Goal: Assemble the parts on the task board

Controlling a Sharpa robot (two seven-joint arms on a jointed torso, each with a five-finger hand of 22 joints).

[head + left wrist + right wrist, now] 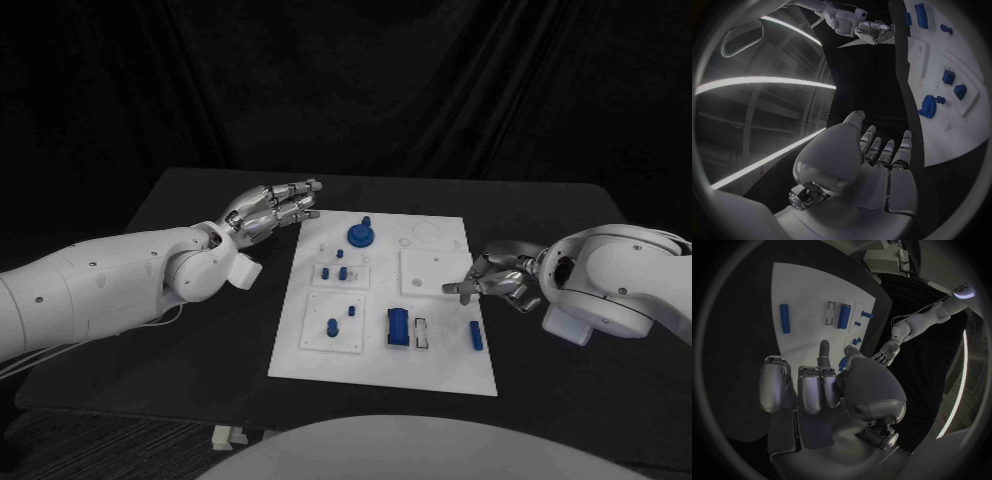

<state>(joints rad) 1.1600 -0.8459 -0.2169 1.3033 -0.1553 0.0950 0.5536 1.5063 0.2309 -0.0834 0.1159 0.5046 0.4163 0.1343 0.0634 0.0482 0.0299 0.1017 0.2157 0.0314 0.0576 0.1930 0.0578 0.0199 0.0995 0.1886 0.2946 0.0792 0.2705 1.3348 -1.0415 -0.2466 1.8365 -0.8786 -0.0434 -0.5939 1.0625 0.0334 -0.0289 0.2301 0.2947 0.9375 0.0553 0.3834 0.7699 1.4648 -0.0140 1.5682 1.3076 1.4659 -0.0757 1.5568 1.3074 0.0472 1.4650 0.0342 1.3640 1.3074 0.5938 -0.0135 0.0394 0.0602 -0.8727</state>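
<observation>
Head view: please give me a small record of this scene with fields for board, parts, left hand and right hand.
board: white flat task board in the middle of the black table
parts: small blue plastic parts on the board, among them a round blue knob, a blue rectangular block and a thin blue bar
left hand: silver left hand beside the board's far left corner, holds nothing
right hand: silver right hand at the board's right edge, fingers curled, holds nothing

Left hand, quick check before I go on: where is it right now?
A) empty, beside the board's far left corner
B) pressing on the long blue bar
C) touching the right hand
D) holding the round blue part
A: the left hand hovers over the black table by the far left corner of the task board, fingers apart and holding nothing; the round blue part sits untouched on the board.
</observation>
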